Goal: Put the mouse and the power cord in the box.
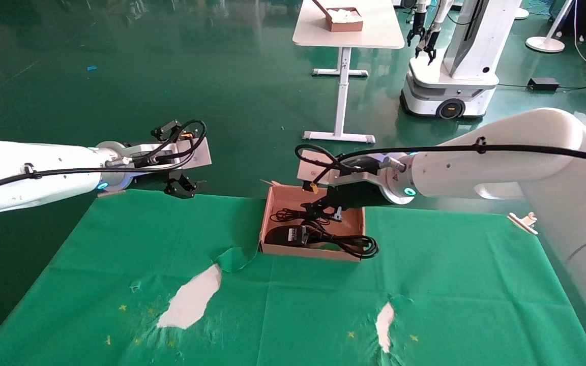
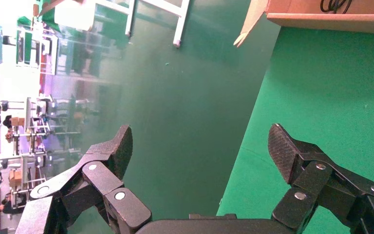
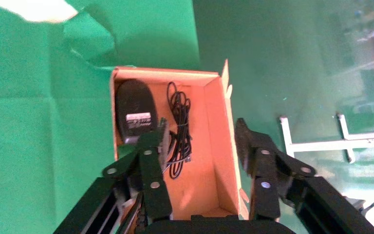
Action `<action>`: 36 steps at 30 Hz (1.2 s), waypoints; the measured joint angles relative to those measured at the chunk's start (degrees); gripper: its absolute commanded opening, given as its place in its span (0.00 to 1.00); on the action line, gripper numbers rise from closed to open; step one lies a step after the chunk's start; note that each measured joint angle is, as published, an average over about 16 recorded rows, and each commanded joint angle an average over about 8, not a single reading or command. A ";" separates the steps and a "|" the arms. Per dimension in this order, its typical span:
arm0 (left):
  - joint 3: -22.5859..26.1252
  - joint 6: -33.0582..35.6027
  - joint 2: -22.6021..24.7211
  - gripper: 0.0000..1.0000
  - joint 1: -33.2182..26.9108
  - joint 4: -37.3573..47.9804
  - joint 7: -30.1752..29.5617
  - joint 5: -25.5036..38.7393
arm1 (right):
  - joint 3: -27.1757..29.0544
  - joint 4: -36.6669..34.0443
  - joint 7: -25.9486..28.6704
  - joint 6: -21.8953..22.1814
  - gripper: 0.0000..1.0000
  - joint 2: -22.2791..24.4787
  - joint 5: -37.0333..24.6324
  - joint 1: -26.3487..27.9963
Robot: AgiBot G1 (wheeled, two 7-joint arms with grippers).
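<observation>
Green cloth is covering the counter, where the box is already holding the mouse and most of the power cord, one loop spilling over its wall. Right gripper is hovering above with jaws slightly open, still opening, and empty; left gripper is idling open beside the far edge

Head overview; wrist close-ups, seemingly sharing box

Both arms are glossy white tubes with black cables clipped along them and glowing cyan rings at the wrists. The left gripper and right gripper have black, textured fingers with silver rivets.
</observation>
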 measured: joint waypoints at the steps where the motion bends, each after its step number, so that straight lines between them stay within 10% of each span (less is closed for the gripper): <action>1: 0.00 0.00 0.00 1.00 0.00 0.00 0.00 0.00 | 0.22 0.44 0.09 -0.30 1.00 0.41 0.61 -0.37; 23: -0.81 0.72 -0.38 1.00 0.58 -0.53 -0.15 -0.59 | 8.14 16.03 3.45 -10.59 1.00 15.11 23.03 -13.69; 36: -10.33 9.39 -4.86 1.00 7.38 -6.79 -1.90 -7.49 | 13.21 25.98 5.60 -17.14 1.00 24.50 37.36 -22.20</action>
